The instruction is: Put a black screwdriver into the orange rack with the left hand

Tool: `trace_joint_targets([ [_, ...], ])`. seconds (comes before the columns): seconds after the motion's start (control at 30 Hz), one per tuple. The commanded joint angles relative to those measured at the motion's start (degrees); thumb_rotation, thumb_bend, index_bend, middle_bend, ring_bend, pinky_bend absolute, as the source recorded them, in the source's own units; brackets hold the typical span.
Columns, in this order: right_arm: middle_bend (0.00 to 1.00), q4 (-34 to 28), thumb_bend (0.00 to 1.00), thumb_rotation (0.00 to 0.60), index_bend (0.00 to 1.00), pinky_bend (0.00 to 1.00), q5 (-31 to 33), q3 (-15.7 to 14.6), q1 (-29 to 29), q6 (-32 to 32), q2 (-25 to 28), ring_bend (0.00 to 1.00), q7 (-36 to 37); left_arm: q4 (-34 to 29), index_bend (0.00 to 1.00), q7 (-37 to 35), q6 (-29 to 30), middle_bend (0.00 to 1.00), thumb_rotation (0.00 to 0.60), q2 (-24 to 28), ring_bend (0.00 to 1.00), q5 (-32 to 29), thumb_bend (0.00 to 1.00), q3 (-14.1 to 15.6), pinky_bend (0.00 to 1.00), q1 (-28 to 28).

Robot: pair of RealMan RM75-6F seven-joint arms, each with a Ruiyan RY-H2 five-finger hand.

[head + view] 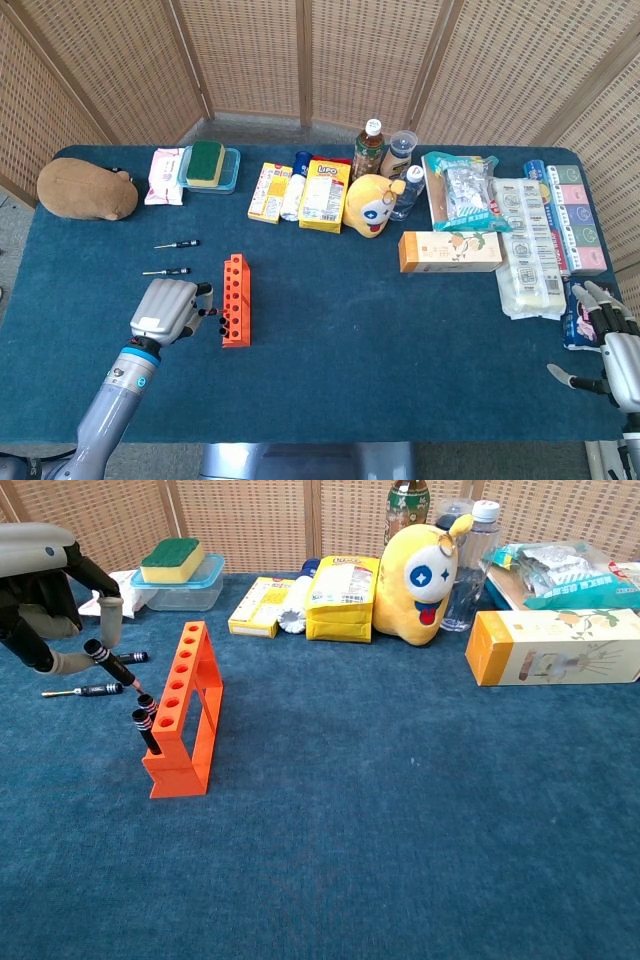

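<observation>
The left robot hand has a black screwdriver pinched in its fingers, tilted with the tip pointing down and right toward the orange rack. From the chest view the tip sits just left of the rack, right above the two screwdrivers already in the rack, which poke out of the holes at its near end. I can't tell whether the tip is touching anything.

Two more loose screwdrivers lie on the blue table to the far left of the rack.

The right robot hand is way off at the near right edge of the table, fingers spread and holding nothing, just beside some packaged goods.
</observation>
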Motion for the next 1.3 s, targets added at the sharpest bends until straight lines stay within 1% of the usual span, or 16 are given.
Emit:
trace_joint_targets([
  [0.03, 0.03, -0.01, 0.0, 0.6, 0.0, 0.03, -0.02, -0.02, -0.02, 0.03, 0.01, 0.09, 0.0, 0.12, 0.57, -0.11, -0.01, 1.0, 0.6, -0.15, 1.0, -0.34, 0.37, 0.13, 1.0, -0.21],
  [0.3, 0.03, 0.0, 0.0, 0.6, 0.0, 0.03, -0.09, 0.0, -0.05, 0.15, -0.01, 0.09, 0.05, -0.18, 0.57, -0.69, 0.08, 1.0, 0.6, -0.05, 1.0, -0.32, 0.37, 0.88, 1.0, -0.44],
  [0.53, 0.03, 0.05, 0.0, 0.6, 0.0, 0.03, 0.0, 0.05, -0.08, 0.2, 0.05, 0.09, 0.21, -0.39, 0.57, -0.91, 0.54, 1.0, 0.6, 0.04, 1.0, -0.24, 0.37, 0.96, 1.0, -0.74],
  [1.13, 0.03, -0.08, 0.0, 0.6, 0.0, 0.03, -0.02, -0.01, -0.12, 0.15, 0.15, 0.09, 0.36, -0.04, 0.57, -0.83, 0.88, 1.0, 0.6, -0.4, 1.0, -1.48, 0.37, 1.53, 1.0, -1.54],
  [1.3, 0.03, -0.18, 0.0, 0.6, 0.0, 0.03, -0.05, -0.03, -0.22, 0.28, 0.27, 0.09, 0.52, 0.26, 0.57, -0.24, 0.91, 1.0, 0.6, -0.79, 1.0, -2.73, 0.37, 1.63, 1.0, -1.98],
])
